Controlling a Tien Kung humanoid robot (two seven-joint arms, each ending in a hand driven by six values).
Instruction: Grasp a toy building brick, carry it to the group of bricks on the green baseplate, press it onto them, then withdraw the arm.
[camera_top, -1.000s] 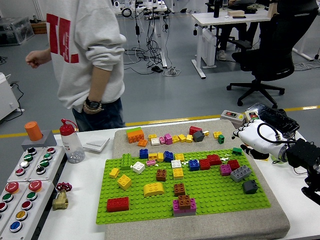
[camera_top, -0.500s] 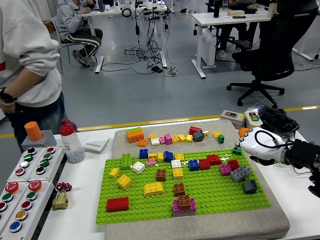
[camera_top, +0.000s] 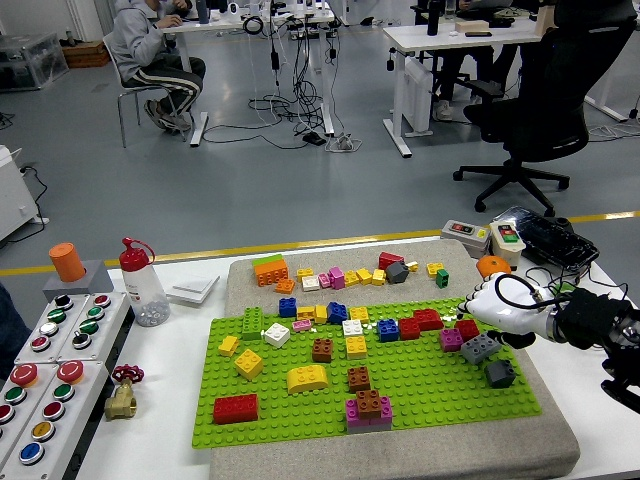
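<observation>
The green baseplate (camera_top: 420, 385) lies on a grey mat (camera_top: 400, 455) and carries several bricks. At its right end are red bricks (camera_top: 424, 320), a magenta brick (camera_top: 451, 340), a grey brick (camera_top: 481, 348) and a dark grey brick (camera_top: 499, 373). My right hand (camera_top: 480, 308), white on a black arm, reaches in from the right and sits low over the baseplate's back right corner, just above the grey and red bricks. It covers the spot where a small green brick lay; that brick is hidden.
Loose bricks (camera_top: 340, 276) lie along the mat's far strip. A button panel (camera_top: 50, 370), a brass valve (camera_top: 122, 395), a bottle (camera_top: 140, 285) and an orange cylinder (camera_top: 67, 262) stand at the left. A button box (camera_top: 465, 232) and a black device (camera_top: 545, 237) are at the back right.
My right hand has moved left and down from beside the mat to the baseplate's back right corner, covering the small green brick. The person at the far left has walked almost out of view.
</observation>
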